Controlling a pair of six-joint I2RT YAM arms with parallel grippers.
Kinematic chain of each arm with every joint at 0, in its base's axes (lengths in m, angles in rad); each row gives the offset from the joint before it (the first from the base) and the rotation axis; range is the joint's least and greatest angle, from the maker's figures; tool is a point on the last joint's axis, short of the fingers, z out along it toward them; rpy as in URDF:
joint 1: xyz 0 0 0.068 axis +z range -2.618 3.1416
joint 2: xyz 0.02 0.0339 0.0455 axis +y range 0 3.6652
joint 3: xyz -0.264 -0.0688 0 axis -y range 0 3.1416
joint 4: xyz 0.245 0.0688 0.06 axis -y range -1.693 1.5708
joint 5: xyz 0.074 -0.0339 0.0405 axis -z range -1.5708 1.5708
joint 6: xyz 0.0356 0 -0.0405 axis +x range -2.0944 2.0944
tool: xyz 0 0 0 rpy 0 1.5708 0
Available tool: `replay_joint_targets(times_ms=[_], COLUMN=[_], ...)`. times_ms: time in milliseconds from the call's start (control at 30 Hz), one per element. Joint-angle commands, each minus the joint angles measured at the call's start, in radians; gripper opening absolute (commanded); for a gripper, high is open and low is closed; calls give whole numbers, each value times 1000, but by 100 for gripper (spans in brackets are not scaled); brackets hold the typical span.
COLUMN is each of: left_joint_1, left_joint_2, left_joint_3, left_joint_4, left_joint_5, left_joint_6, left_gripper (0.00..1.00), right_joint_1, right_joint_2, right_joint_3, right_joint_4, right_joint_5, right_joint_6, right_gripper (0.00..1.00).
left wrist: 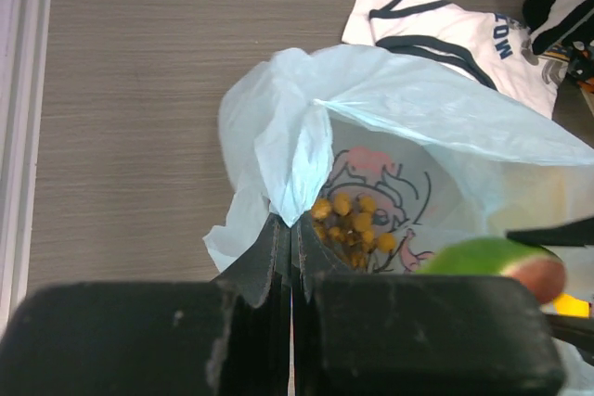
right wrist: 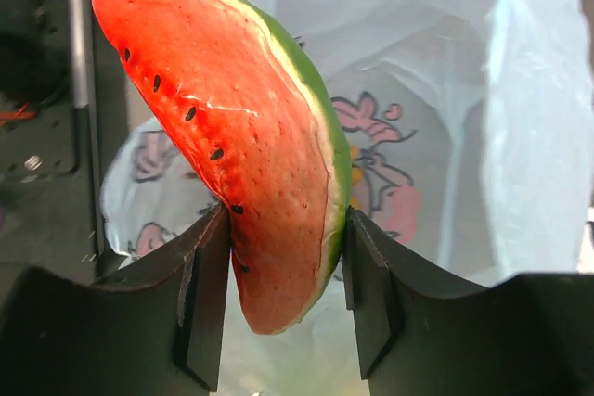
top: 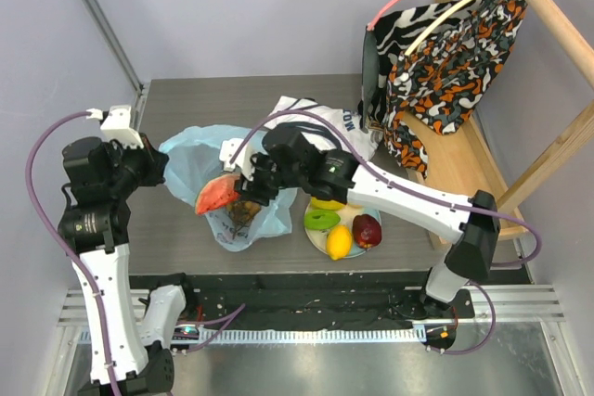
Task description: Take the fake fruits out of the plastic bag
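Observation:
The light-blue plastic bag (top: 190, 157) lies on the table left of centre, its mouth open upward. My left gripper (top: 165, 172) is shut on the bag's rim (left wrist: 295, 173), pinching a fold between its jaws. My right gripper (right wrist: 286, 257) is shut on a watermelon slice (right wrist: 251, 155), held at the bag's mouth above the table (top: 216, 195). A brownish grape bunch (left wrist: 353, 220) lies inside the bag (top: 246, 212). On the plate (top: 360, 253) to the right sit a yellow lemon (top: 340, 242), a red apple (top: 368, 229) and a green piece (top: 322, 220).
A white shirt with dark lettering (top: 320, 118) lies behind the bag. Patterned clothes (top: 436, 62) hang from a wooden rack (top: 548, 6) at the back right. The right arm reaches across over the plate.

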Motion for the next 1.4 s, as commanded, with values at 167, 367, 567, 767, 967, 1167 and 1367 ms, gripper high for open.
replay_joint_targets(times_ms=[167, 367, 567, 767, 967, 1167, 1367], left_joint_1=[-1, 2, 2, 5, 6, 8, 8], left_joint_2=[10, 18, 6, -27, -13, 6, 4], left_joint_3=[-11, 4, 77, 35, 24, 38, 31], left_joint_4=[70, 73, 71, 80, 82, 82, 79], left_joint_5=[18, 49, -187, -246, -246, -251, -255], left_joint_6=[-45, -73, -22, 15, 19, 25, 30], left_gripper=[0, 0, 0, 0, 0, 0, 0], right_joint_1=[-63, -63, -199, -365, -385, -384, -347], right_joint_2=[-205, -156, -257, -379, -463, -393, -373], right_joint_3=[92, 127, 29, -193, -336, -295, -387], right_joint_4=[28, 139, -180, -389, -466, -648, -584], right_joint_5=[-352, -400, -286, -107, 92, 201, 307], right_joint_6=[223, 302, -53, -363, -624, -753, -779], right_gripper=[20, 22, 21, 21, 22, 22, 23])
